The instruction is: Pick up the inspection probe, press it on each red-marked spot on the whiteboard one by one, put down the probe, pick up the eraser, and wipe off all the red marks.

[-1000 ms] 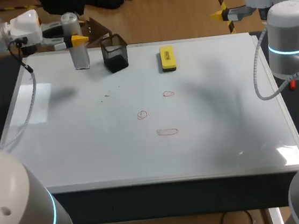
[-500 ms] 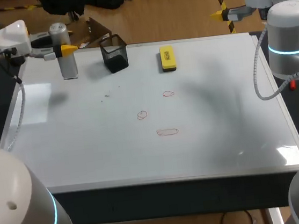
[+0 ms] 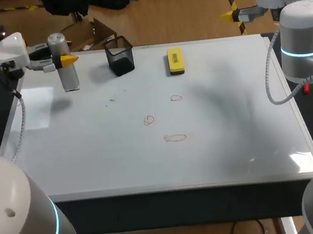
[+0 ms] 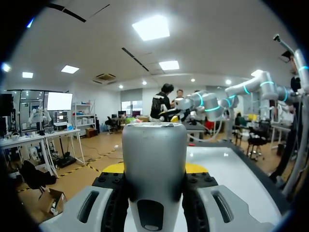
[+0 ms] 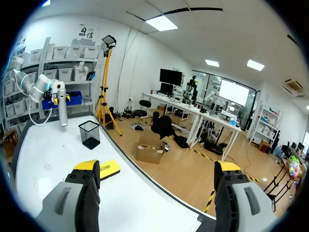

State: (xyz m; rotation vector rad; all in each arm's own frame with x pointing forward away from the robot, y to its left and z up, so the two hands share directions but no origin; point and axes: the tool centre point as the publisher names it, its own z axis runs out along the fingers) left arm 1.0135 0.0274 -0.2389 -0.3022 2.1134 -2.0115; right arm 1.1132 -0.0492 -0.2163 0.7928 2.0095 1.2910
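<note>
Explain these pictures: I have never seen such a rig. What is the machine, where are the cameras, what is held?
It is a robot with two arms at a whiteboard. One picture looks down from above; the two round ones come from wrist cameras. The left gripper is shut on the grey inspection probe, upright over the board's far left corner. The right gripper is open and empty. On the board lie a yellow eraser, a black mesh cup and three red marks.
</note>
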